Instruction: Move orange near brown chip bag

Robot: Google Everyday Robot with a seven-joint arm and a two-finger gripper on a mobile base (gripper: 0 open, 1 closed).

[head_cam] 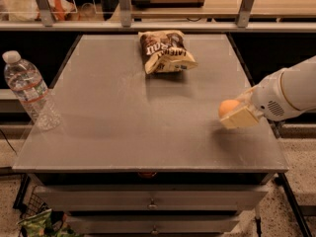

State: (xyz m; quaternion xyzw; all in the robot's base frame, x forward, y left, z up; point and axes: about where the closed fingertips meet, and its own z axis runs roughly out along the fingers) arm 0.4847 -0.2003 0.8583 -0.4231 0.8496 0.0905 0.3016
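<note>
Orange [227,106] sits in my gripper [233,112], pinched, at 3 o'clock edge of gray table [123,117]. Shelving behind. Brown chip bag [165,51] at 12, water bottle [29,90] at 9. Orange small, round, matte.

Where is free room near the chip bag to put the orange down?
The table is bare on both sides of the chip bag and in the wide middle between it, the water bottle at the left edge and the claw gripping the orange at the right edge. Behind the bag it is tight.
</note>
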